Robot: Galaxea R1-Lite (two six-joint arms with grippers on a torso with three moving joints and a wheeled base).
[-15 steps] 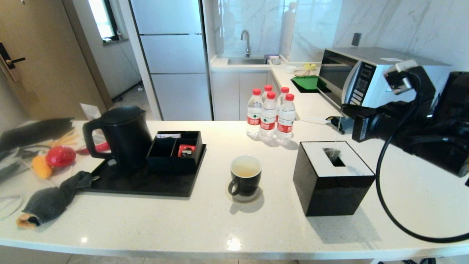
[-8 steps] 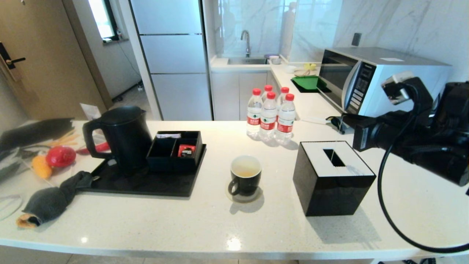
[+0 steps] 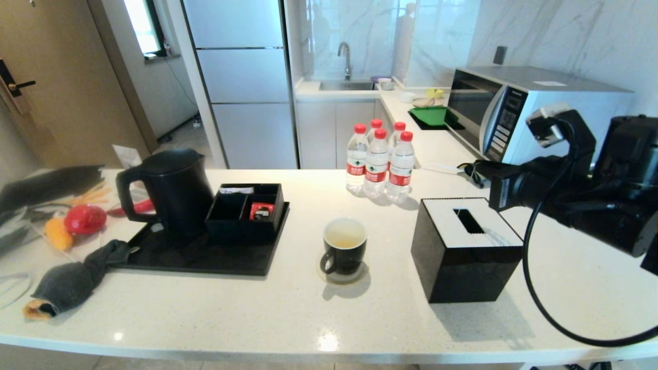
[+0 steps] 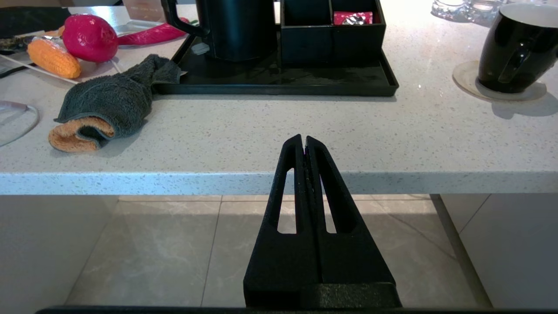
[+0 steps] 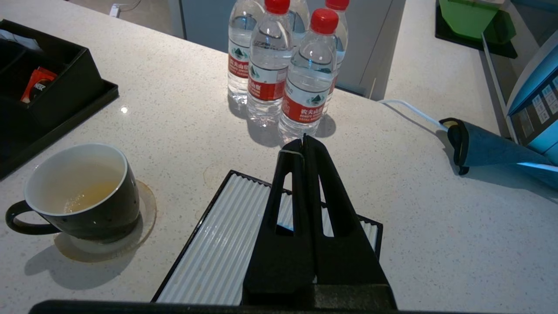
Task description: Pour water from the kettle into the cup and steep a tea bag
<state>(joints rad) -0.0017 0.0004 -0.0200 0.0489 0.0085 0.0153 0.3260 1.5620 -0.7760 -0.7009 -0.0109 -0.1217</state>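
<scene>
Kettle (image 3: 169, 191): on the black tray (image 3: 169, 259) at counter left, upright, lid on, loop handle facing away from the compartment box (image 3: 245, 211) just beside it. Rigid, probably the heaviest item here, more so if water remains inside. Take it by the handle; the tapered matte body looks too wide and offers no edge to hold.

Cup (image 3: 344, 245): mid-counter on a round coaster (image 5: 146, 209), between tray and black tissue box (image 3: 465, 249), handle to the left and slightly toward the near counter edge. Looks ceramic, so hard, brittle, likely slick. Holds a shallow pool of pale yellowish water (image 5: 89, 194). Best left standing; any knock spills it.

Right gripper (image 5: 304, 144): above the tissue box, pointing toward the water bottles (image 5: 283, 65). Fingers pressed fully together with a thin white string (image 5: 291, 152) pinched at the tips. That is probably the tea bag's string.

Tea bag: sachet itself not visible in any view. Judged very light, soft and limp, so it would swing freely on the string; string or tag is the only sensible grip.

Left gripper (image 4: 304, 141): parked in front of the near counter edge, fingers closed on nothing.
</scene>
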